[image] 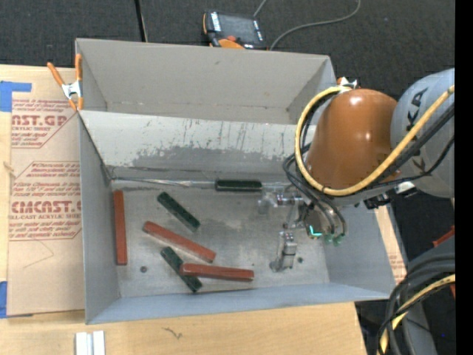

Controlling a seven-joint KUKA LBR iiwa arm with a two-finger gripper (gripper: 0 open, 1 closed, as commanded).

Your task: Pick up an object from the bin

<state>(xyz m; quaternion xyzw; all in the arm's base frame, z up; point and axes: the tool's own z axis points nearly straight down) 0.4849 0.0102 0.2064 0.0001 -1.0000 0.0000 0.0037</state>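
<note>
The gripper (284, 259) hangs low over a bare patch of floor in the right part of the grey bin (199, 80), close to the near wall. It is carried by the arm, whose orange cover (347, 143) bulges over the bin's right side. Nothing shows in its grasp, and from this angle I cannot tell whether it stands wide or narrow. Everything it could pick lies flat on the floor to its left. The nearest red bar (218, 273) runs almost parallel to the near wall, with its right end near the gripper but apart from it. Its left end meets a short green bar (179, 268), and I cannot tell whether the two overlap or merely touch. Farther left a slanted red bar (179, 242) lies in the open, with a middle green bar (178, 210) beyond it, apart from the rest. An upright-running red bar (119, 228) sits at the foot of the left wall, and a far green bar (238, 186) sits at the foot of the far wall. Those two are probably the awkward ones, since the sloping metal leaves little room on one side. As I judge it, no grasp has begun. The likeliest choice is the nearest red bar, taken across its narrow width near the free right end, away from the green piece.
</note>
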